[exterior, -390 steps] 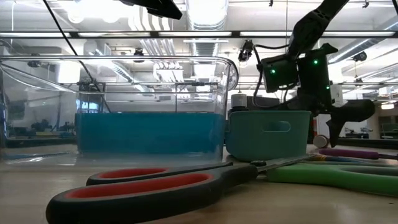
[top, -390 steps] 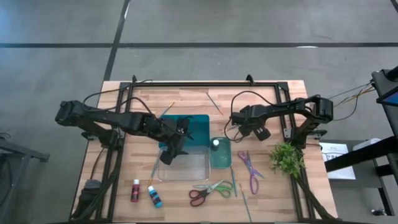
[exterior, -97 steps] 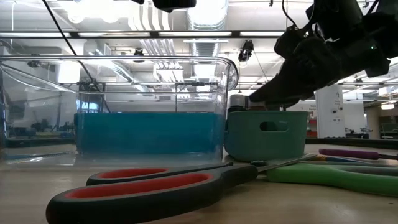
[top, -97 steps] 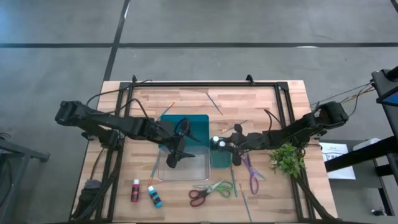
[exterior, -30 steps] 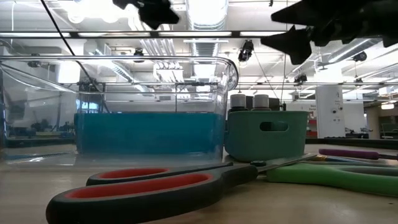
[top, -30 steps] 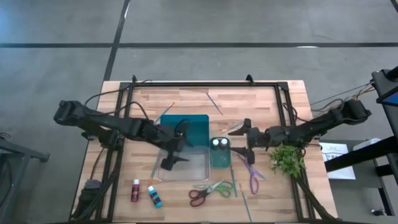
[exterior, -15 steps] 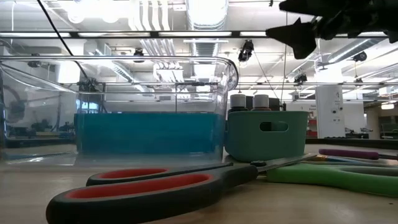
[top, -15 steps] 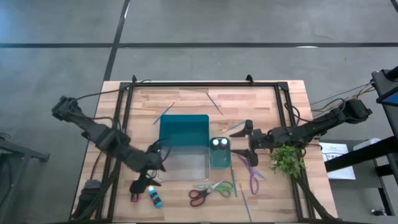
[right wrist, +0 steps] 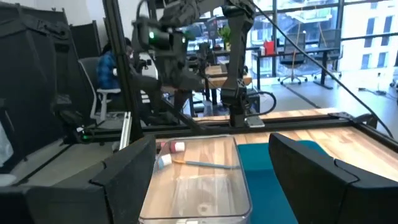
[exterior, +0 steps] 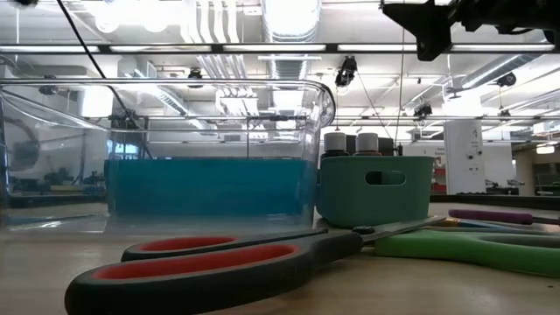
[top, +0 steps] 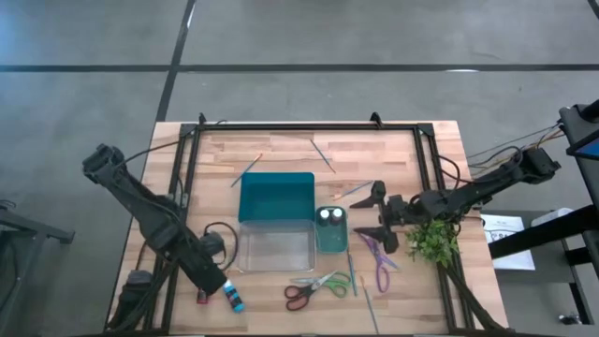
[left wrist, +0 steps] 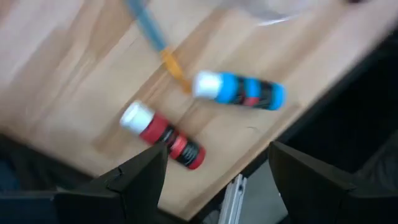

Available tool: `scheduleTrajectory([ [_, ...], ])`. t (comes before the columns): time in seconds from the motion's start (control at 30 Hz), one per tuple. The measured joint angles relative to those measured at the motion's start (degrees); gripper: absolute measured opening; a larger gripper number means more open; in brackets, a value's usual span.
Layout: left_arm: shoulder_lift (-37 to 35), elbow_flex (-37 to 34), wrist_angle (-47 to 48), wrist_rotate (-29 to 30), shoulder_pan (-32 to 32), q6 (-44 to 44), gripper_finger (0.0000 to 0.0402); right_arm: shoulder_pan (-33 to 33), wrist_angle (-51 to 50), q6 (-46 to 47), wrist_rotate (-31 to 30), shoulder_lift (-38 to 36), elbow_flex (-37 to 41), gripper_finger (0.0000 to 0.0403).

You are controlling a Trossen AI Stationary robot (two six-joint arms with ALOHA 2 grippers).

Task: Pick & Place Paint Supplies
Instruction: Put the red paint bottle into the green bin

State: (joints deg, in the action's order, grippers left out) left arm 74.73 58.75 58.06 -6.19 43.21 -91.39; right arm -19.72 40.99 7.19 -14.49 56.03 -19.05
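**Left end effector over two bottles, right one idle above scissors**

Left end effector (left wrist: 214,171): fingers spread, nothing between them. It hangs at the counter's (top: 281,150) front-left corner. Directly beneath it lie the red paint bottle (left wrist: 163,135) and the blue paint bottle (left wrist: 239,91), both on their sides, white caps on, near each other but not touching. A thin brush (left wrist: 155,43) lies just beyond the blue bottle's cap.

Right end effector (top: 378,215): fingers spread, empty, raised off the counter. Just beside it, toward the left arm, sits the teal container (top: 330,231) with two white-capped bottles (top: 329,215) standing inside. Purple scissors (top: 377,259) lie on the counter just below and in front of it. Plant sprig (top: 431,239) sits by the arm behind it.

Clear container (top: 275,248) touches the teal container; open teal bin stands behind the clear one. Red-green scissors (top: 314,287) lie in front of both containers, between the two end effectors. Loose brushes (top: 323,154) at the counter's far side, well apart from both.
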Motion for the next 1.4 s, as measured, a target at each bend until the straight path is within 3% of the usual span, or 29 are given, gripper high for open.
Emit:
scheduleTrajectory([
  [0.17,0.01,-4.64,-0.13,-5.13,0.69,-13.31,0.0288,-0.31,-0.02,-0.91,0.01,-0.76,0.00,0.0309],
  [0.37,0.01,-11.07,-2.44,-13.13,0.41,-22.89,0.0288,-0.31,-0.02,-1.21,0.05,-0.89,0.00,0.0309],
  [0.6,0.01,-18.73,-13.52,-15.45,-3.20,-21.78,0.0288,-0.42,0.25,-1.62,1.00,-0.89,0.00,0.0309],
  [1.0,-0.01,-26.05,-21.40,-17.63,-6.65,-20.03,0.0286,-1.45,-0.17,-1.52,1.69,-0.88,0.00,0.0309],
  [1.13,-0.01,-26.91,-23.76,-17.65,-6.72,-20.12,0.0264,-1.45,-0.23,-1.58,1.69,-0.89,0.00,0.0309],
  [1.4,0.01,-27.38,-23.60,-15.98,-6.83,-20.97,0.0170,-1.45,-0.23,-1.61,1.64,-0.88,-0.02,0.0309],
])
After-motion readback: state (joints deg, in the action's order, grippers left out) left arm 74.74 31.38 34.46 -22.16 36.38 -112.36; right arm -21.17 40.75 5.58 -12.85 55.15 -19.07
